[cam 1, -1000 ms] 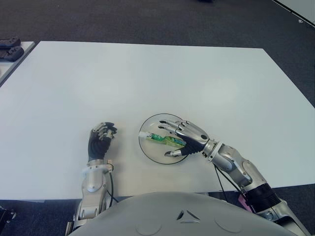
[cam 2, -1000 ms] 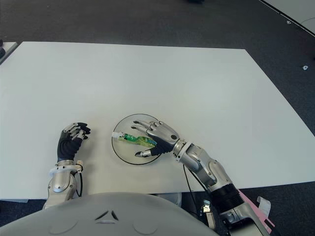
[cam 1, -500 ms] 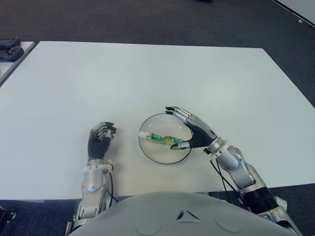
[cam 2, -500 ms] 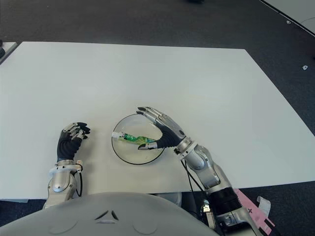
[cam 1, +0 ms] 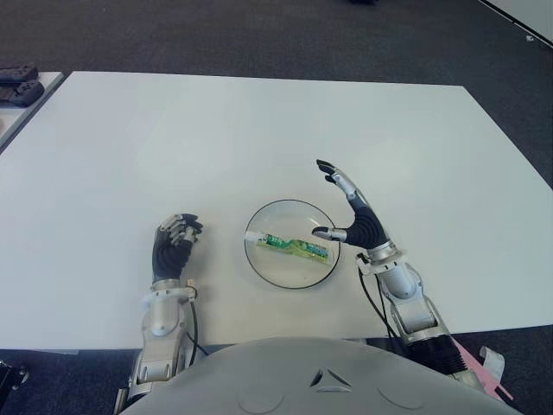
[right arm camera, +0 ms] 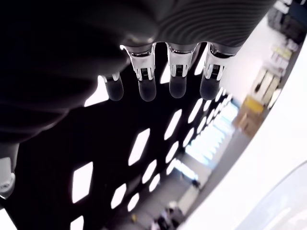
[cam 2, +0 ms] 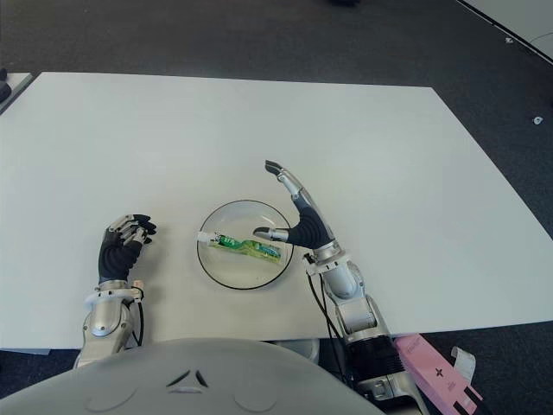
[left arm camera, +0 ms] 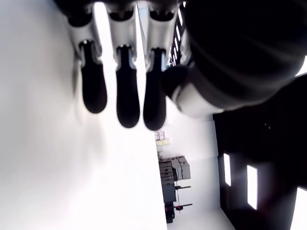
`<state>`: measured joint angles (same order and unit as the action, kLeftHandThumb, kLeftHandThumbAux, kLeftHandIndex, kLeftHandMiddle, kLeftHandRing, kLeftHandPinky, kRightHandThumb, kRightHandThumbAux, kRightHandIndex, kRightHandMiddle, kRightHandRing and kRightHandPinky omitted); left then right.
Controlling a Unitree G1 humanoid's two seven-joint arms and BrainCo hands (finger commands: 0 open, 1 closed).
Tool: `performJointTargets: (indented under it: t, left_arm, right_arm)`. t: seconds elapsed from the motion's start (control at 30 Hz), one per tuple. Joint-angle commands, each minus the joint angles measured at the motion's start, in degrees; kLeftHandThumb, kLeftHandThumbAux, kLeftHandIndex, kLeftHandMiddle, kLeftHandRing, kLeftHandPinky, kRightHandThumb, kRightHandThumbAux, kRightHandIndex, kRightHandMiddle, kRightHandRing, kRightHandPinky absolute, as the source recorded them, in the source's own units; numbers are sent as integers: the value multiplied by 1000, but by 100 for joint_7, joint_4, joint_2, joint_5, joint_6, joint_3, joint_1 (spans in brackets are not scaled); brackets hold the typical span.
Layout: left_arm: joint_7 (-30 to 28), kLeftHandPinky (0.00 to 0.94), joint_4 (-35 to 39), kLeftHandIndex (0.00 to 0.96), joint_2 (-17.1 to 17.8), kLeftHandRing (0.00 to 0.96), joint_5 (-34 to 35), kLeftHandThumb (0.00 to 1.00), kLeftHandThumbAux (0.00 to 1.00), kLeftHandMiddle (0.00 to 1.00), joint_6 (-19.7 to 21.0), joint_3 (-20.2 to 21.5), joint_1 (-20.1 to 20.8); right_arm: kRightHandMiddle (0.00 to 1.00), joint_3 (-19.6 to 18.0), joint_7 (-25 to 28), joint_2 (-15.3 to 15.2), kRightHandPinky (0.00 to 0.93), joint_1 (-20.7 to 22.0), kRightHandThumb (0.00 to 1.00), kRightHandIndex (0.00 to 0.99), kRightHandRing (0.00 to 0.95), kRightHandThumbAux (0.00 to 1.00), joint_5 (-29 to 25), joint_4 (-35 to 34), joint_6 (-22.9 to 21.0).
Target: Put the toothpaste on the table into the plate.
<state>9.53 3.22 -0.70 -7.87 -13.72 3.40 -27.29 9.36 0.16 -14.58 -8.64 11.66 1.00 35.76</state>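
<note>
From the left eye view, the toothpaste [cam 1: 290, 246] lies inside the plate [cam 1: 268, 270], which sits on the white surface [cam 1: 259, 130] not far from its near edge. The tube's long axis runs across the plate, cap end toward the robot's left and the green tail toward its right, tilted slightly toward the near edge at that tail. The right robot hand [cam 1: 356, 223] stands just beside the plate's right rim, fingers spread and raised, holding nothing; its thumb reaches toward the rim near the tube's tail end. So the tube lies to the left of that hand, and this hand is the nearer of the two. The left robot hand [cam 1: 173, 246] shows on the other side of the plate, apart from it, fingers curled and empty.

The right eye view gives the same layout (seen from slightly to one side): tube wholly within the rim, right hand clear of it.

The left wrist view shows the curled dark fingers [left arm camera: 120, 81] over the bare surface, nothing between them.

The right wrist view shows four straight fingertips [right arm camera: 177, 76] against the dark ceiling, nothing gripped; the plate's edge is barely visible at one corner.

Judging from this, the placing looks done, and any next move need only carry the right hand away without brushing the rim.
</note>
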Motion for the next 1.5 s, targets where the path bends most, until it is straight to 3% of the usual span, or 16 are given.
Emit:
performJointTargets:
  t: [0.03, 0.17, 0.23, 0.33, 0.53, 1.03, 1.23, 1.5]
  left_arm:
    - [-10, 520, -122, 431, 15, 514, -6, 707, 718, 508, 30, -3, 59]
    - [-25, 517, -138, 431, 24, 514, 9, 707, 718, 507, 11, 7, 76]
    - [-25, 525, -138, 431, 26, 515, 9, 707, 718, 507, 0, 9, 81]
    - [-24, 530, -142, 431, 29, 517, 10, 708, 718, 508, 7, 14, 95]
    - [-27, 523, -145, 431, 24, 515, 24, 708, 718, 510, 23, 21, 114]
    - [-11, 524, -153, 431, 11, 519, 23, 709, 718, 512, 53, 28, 142]
    - [10, 520, -137, 431, 12, 514, -12, 709, 718, 506, 93, 27, 151]
    - [18, 518, -127, 431, 6, 511, -27, 708, 719, 503, 129, 23, 162]
  right_arm:
    - [67, -302, -302, 498, 125, 17, 92, 67, 41, 606, -473, 229, -161]
    - [120, -461, -323, 896, 174, 20, 169, 123, 92, 648, -1059, 315, -403]
    - [144, -580, -186, 1095, 198, 11, 208, 146, 118, 668, -1624, 412, -547]
    - [176, -759, 99, 1211, 221, 33, 267, 176, 150, 685, -2206, 656, -616]
    - [214, -1017, 372, 1431, 249, 65, 331, 210, 187, 696, -2792, 760, -903]
    - [257, -1407, 338, 1681, 279, -114, 391, 211, 227, 730, -2623, 1069, -946]
    - [270, -1572, 315, 1708, 302, -87, 364, 224, 244, 743, -2506, 1470, -803]
    - [357, -1776, 176, 1644, 390, 33, 304, 308, 333, 784, -2267, 2105, -641]
